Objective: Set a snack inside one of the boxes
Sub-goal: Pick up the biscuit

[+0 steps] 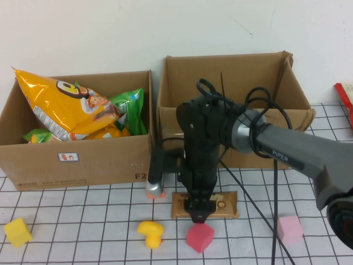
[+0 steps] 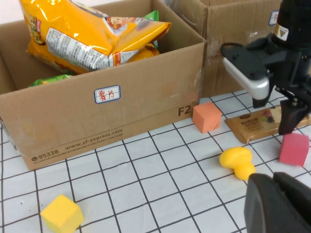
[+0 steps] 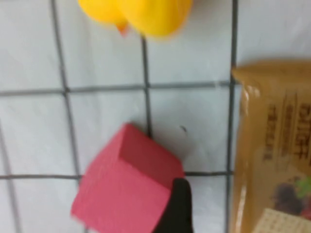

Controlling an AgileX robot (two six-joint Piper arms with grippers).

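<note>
The wider, lower box (image 1: 83,160) stands at the back left and holds an orange chips bag (image 1: 66,105) and green bags. The taller box (image 1: 253,72) stands to its right. A brown snack bar (image 1: 226,204) lies flat on the grid cloth in front of the taller box, and also shows in the right wrist view (image 3: 272,145). My right gripper (image 1: 197,216) points straight down at the bar's near edge, its tip against a red cube (image 1: 199,237). My left gripper (image 2: 279,194) is shut and empty, high over the cloth, with a yellow duck (image 2: 236,161) in its view; it is outside the high view.
An orange cube (image 1: 155,193) lies left of the bar, and the yellow duck (image 1: 150,232) is in front of it. A pink cube (image 1: 289,229) is at front right, a yellow cube (image 1: 17,232) at front left. A red object (image 1: 345,96) sits at the right edge.
</note>
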